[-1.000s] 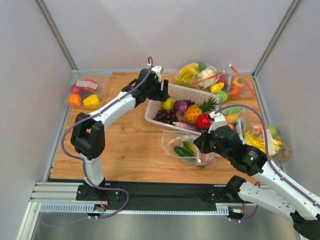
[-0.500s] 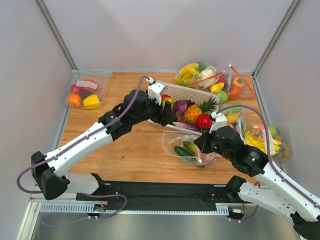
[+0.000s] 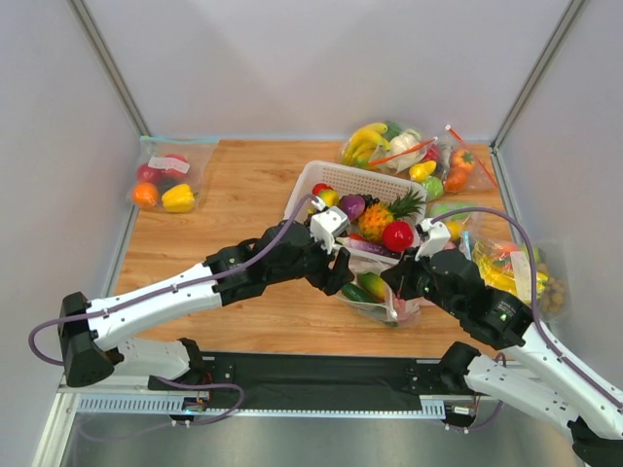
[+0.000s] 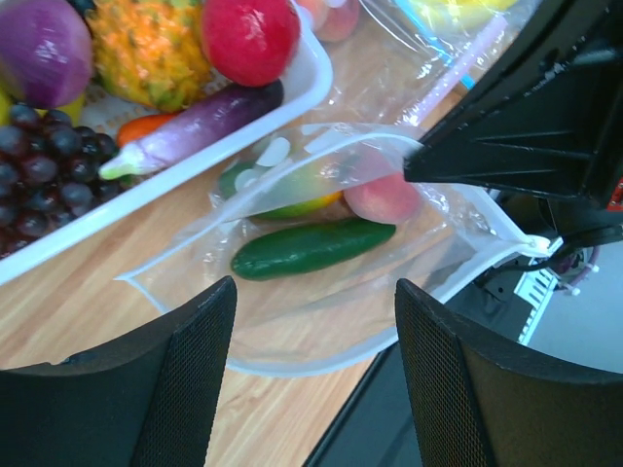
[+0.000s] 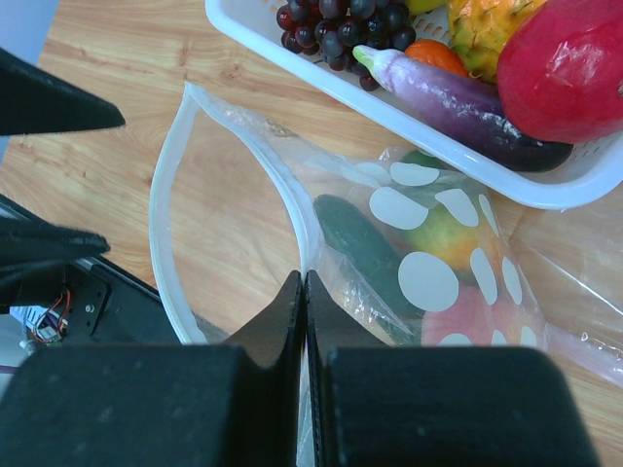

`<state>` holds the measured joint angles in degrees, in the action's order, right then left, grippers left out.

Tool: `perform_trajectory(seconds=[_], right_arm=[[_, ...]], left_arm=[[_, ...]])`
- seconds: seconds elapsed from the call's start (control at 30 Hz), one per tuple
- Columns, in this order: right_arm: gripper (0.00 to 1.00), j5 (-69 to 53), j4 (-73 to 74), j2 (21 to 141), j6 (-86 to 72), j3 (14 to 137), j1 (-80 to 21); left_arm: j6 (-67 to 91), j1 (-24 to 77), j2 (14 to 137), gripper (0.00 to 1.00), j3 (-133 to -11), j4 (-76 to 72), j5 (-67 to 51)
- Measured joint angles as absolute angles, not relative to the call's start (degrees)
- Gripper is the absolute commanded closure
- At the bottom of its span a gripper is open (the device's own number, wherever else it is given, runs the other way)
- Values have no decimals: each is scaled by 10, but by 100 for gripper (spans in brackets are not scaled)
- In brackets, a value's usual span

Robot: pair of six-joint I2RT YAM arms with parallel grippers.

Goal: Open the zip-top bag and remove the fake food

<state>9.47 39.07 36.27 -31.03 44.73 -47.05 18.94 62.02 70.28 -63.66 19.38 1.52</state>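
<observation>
Jaws of the right gripper (image 5: 304,280) pinch the rim of the clear dotted zip-top bag (image 5: 391,208); left gripper (image 4: 313,292) jaws gape above it.

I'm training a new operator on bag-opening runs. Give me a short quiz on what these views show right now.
1. True or false: the right claw is shut on the rim of the zip-top bag.
2. Where is the cucumber? A. in the white basket; B. inside the bag; C. loose on the tabletop.
3. Fill in: the left claw, above the bag's mouth, is ____ (open or shut).
Key: 1 true; 2 B; 3 open.
</observation>
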Motion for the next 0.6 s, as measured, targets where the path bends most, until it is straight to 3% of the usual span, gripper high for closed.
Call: perform_trajectory(seconds=[0.3, 0.6], right_arm=[[100, 82, 388, 367, -317, 444, -470], [100, 63, 382, 377, -326, 425, -470]], left_arm=[[190, 636, 812, 32, -632, 163, 13], [145, 636, 911, 29, -632, 160, -9]])
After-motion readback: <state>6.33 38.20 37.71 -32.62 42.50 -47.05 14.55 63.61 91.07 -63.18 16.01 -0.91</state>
